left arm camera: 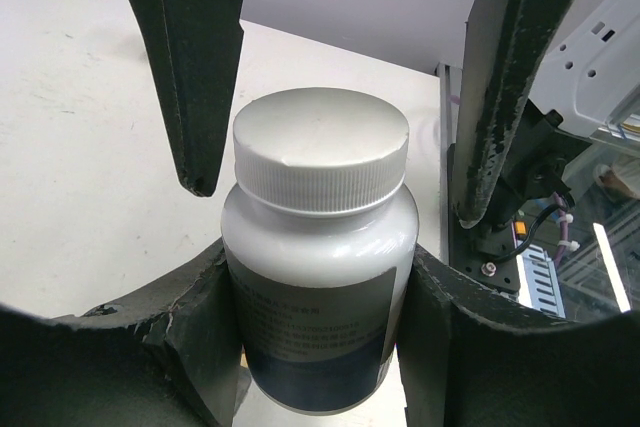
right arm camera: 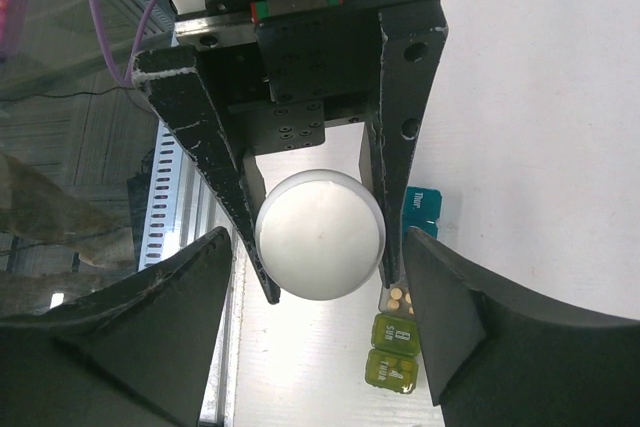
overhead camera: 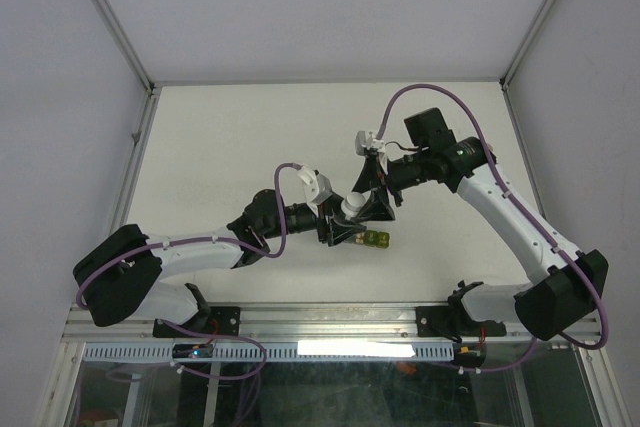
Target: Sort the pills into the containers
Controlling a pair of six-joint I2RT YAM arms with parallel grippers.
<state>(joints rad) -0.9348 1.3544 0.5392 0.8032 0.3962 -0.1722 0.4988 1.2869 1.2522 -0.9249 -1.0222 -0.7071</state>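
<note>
A white-capped bottle (left arm camera: 318,247) with a dark label is held upright, high above the table, in my left gripper (left arm camera: 320,269), which is shut on its body. My right gripper (right arm camera: 318,244) hovers over the cap (right arm camera: 320,234), open, with a finger on each side and a gap to the cap. In the top view the two grippers meet at mid-table, left (overhead camera: 345,217) below right (overhead camera: 372,192). The containers (right arm camera: 394,352) lie on the table just beside the bottle. A teal cell, a green one and a yellow-green one show. Small tan pills (right arm camera: 398,297) lie in one open cell.
The containers' strip (overhead camera: 371,239) sits well in from the table's near edge, right of the bottle. A metal rail (overhead camera: 330,319) runs along that edge. White walls enclose the table on the far side and on both flanks.
</note>
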